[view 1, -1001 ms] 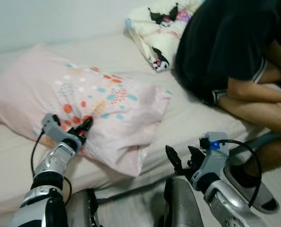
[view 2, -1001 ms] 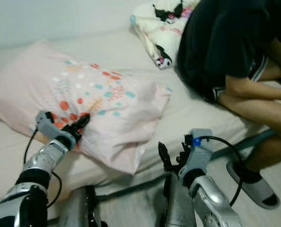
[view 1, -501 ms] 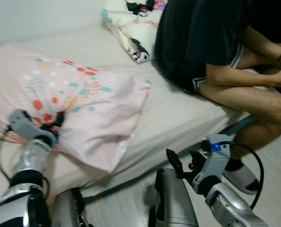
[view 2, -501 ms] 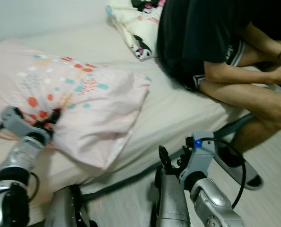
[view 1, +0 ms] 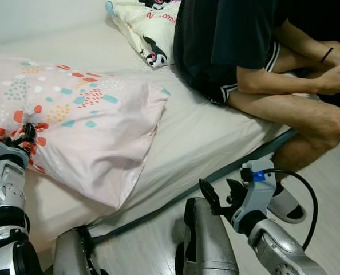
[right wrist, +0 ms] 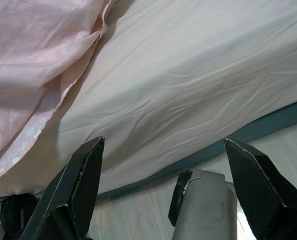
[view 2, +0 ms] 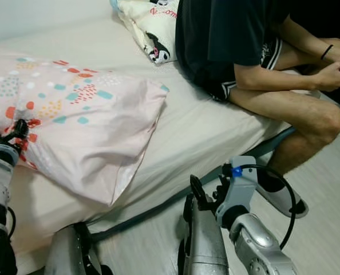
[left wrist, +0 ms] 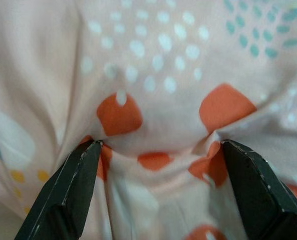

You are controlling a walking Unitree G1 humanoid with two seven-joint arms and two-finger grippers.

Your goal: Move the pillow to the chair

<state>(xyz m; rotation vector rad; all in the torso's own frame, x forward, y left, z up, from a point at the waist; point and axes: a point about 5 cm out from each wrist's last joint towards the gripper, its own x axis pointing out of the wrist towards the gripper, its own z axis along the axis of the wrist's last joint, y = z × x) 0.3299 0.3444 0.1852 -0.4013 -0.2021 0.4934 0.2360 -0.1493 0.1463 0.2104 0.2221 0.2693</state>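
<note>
The left end effector (left wrist: 156,165) presses against the pillow (view 1: 84,132), fingers spread wide and dug in w/ fabric bunched between them. Risk: thin cover may slip out when lifted, or the pillow drags against the person (view 1: 256,51) sitting near. The pillow lies flat on the bed (view 1: 216,132), long axis along the bed, open end twd the robot. The right end effector (view 1: 221,195) hangs spread apart, holding nothing, over the floor.
</note>
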